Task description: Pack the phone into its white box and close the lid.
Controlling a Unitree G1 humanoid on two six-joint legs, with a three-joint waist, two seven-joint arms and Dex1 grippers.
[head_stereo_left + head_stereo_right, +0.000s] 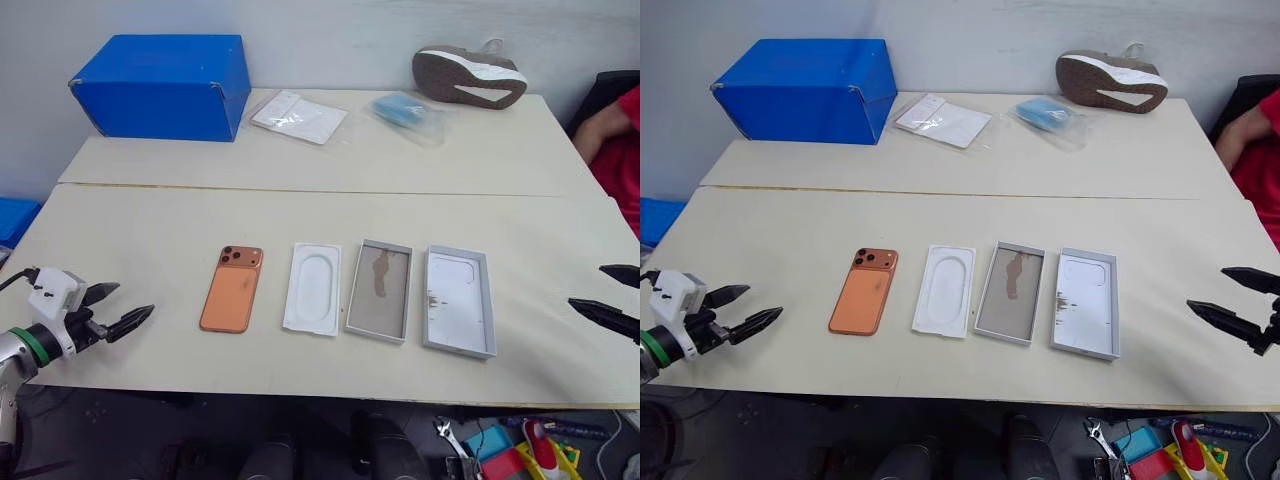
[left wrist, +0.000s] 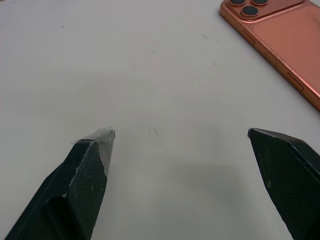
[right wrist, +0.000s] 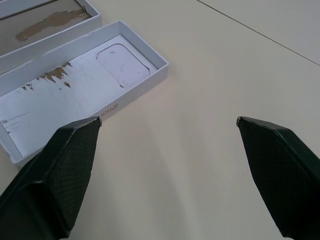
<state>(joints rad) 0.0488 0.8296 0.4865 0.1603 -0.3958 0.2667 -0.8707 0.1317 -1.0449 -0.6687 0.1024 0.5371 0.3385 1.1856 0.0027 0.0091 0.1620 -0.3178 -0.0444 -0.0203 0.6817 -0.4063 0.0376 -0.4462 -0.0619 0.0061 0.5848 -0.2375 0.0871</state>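
Note:
The orange-copper phone [image 1: 232,289] lies face down on the near table, camera bump at its far end. Right of it come a flat white insert [image 1: 313,288], then the white box [image 1: 380,290] with a tan floor and brown smear, then the lid [image 1: 459,300], open side up with brown specks. My left gripper [image 1: 122,307] hovers open near the table's front left, left of the phone, nothing between its fingers. My right gripper [image 1: 610,293] is open at the right edge, right of the lid [image 3: 80,95] and apart from it. The phone's corner [image 2: 280,40] shows beyond the left fingers [image 2: 85,175].
A big blue box [image 1: 165,85], a clear bag with white paper [image 1: 298,116], a blue packet [image 1: 405,110] and a shoe [image 1: 468,76] sit on the far table. A person's red sleeve [image 1: 625,150] is at the right. Bare tabletop lies around both grippers.

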